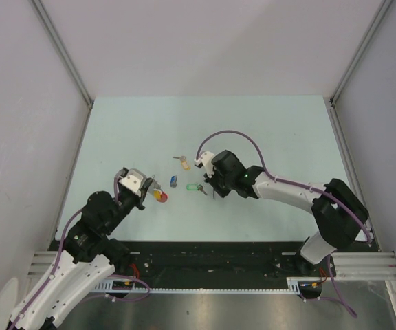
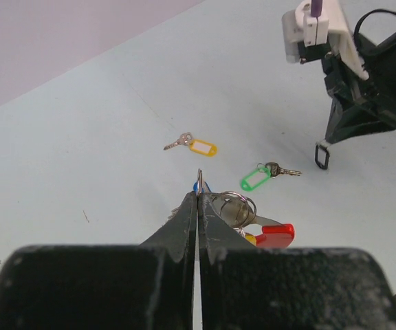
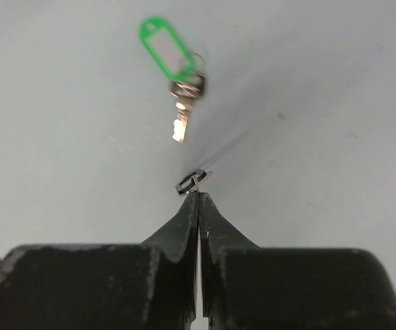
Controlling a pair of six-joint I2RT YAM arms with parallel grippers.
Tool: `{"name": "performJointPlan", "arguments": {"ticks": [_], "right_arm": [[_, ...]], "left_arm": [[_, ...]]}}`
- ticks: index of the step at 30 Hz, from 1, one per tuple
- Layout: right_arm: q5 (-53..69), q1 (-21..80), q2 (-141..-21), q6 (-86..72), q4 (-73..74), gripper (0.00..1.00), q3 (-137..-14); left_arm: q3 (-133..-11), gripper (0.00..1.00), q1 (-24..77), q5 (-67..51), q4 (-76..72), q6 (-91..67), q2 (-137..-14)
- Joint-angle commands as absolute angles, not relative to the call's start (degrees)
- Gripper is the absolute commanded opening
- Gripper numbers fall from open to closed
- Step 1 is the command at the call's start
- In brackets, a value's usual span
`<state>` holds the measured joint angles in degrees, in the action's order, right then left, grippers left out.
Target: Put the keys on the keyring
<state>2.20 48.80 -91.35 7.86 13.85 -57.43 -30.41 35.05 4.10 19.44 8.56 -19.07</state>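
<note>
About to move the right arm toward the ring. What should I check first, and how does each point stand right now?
1. Left gripper has the keyring: ok. Jaws are shut with a thin metal edge pinched at the tips.
2. Right gripper has its piece: ok. It is shut on the black key tag by its small wire loop.
3. Ring coil pried open for threading: cannot tell.
4. Path between the grippers: not ok. The green-tagged key lies on the table between them.
5. All keys on the ring: not ok. The green-tagged key and the yellow-tagged key lie loose.
</note>
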Motion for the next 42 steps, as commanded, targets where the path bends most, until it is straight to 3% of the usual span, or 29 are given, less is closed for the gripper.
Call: {"name": "performJointPlan", "arguments": {"ticks": [1, 13, 27, 33, 38, 40, 42], "right_arm": [[-11.74, 47.55, -86.84, 10.1, 22.93, 0.0, -57.48], [-22.94, 47.02, -87.53, 12.83, 26.99, 0.0, -57.48], [-10.12, 53.08, -94.83, 10.11, 23.47, 0.0, -58.27], [-6.06, 53.53, -95.19, 5.98, 21.45, 0.09, -58.27], [-8.0, 52.65, -92.12, 1.5, 24.16, 0.33, -58.27], [-8.43, 52.3, -90.36, 0.26, 25.75, 0.39, -58.01], [-8.09, 51.77, -88.87, -1.22, 25.67, 0.4, -57.05]], "left_arm": [[-30.67, 0.0, 34.37, 2.55, 16.52, 8.35, -18.72], [-30.59, 0.0, 34.28, 1.85, 16.88, 7.91, -18.72], [-30.76, 0.0, 34.28, 1.5, 17.05, 7.91, -19.34], [-30.76, 0.0, 34.28, 1.41, 17.23, 7.82, -19.6], [-30.76, 0.0, 34.37, 1.41, 17.14, 7.73, -19.42], [-30.76, 0.0, 34.28, 1.41, 17.14, 7.74, -19.42], [-30.76, 0.0, 34.28, 1.41, 17.14, 7.73, -19.34]]}}
